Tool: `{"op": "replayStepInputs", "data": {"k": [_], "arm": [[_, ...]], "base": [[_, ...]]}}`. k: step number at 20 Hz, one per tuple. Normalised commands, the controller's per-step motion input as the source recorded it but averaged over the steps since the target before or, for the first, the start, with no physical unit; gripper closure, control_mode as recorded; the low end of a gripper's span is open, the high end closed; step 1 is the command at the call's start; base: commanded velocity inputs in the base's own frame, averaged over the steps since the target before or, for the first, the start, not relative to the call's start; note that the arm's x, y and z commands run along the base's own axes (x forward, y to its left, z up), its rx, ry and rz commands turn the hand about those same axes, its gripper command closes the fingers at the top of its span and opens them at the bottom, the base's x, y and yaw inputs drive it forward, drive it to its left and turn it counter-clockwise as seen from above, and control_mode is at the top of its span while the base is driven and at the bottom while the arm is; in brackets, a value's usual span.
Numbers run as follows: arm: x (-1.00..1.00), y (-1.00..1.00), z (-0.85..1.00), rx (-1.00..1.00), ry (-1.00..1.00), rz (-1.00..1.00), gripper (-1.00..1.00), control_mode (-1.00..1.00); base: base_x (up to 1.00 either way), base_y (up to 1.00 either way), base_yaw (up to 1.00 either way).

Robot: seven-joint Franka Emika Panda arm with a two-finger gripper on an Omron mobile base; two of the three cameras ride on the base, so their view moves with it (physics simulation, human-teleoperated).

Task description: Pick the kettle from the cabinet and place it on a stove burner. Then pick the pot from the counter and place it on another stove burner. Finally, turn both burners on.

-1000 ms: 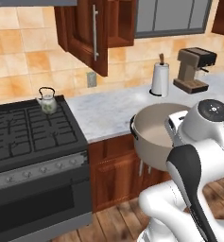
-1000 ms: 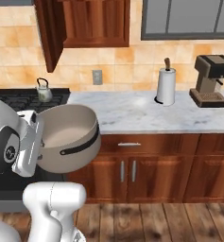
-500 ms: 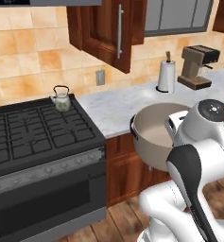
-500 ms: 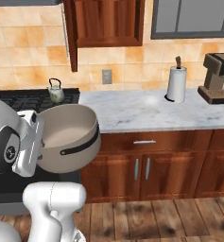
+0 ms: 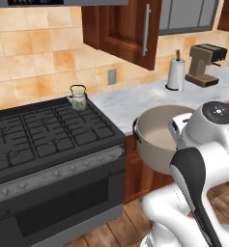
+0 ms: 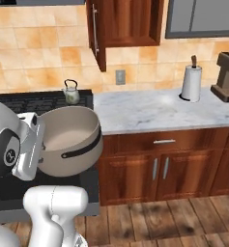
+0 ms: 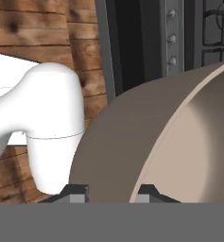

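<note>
Gripper is clamped on the pot wall, one finger outside and one inside the rim, as seen in the hand view. Pot is carried roughly upright, mouth facing up, close to the robot's body, off the counter and in front of the stove's near right corner.

Change vs. a sec ago: whole scene is shifted in both base views, so the base is being driven, not the things. Stove is now brought closer and more central in the left base view; coffee machine and paper-towel roll are pushed off toward the far right. Pot's place relative to the arm is unchanged, i.e. grip is held steady during the drive.

Kettle is already set on the far right burner, so step one reads as done. Cabinet door is left open.

Judgement: pot is in transit to a second burner; a free grate is now within easier reach. Knobs are yet to be turned.
</note>
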Motion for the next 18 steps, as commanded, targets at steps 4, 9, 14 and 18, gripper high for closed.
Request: {"op": "replayStepInputs", "data": {"k": [4,9,14,18], "arm": [[0.0,0.0,0.0,0.0,0.0,0.0,1.0,1.0],[0.0,0.0,0.0,0.0,0.0,0.0,1.0,1.0],[0.0,0.0,0.0,0.0,0.0,0.0,1.0,1.0],[0.0,0.0,0.0,0.0,0.0,0.0,1.0,1.0]], "base": [[0.0,0.58,-0.15],[0.03,0.57,-0.16],[0.11,0.54,-0.16],[0.16,0.53,-0.16]]}}
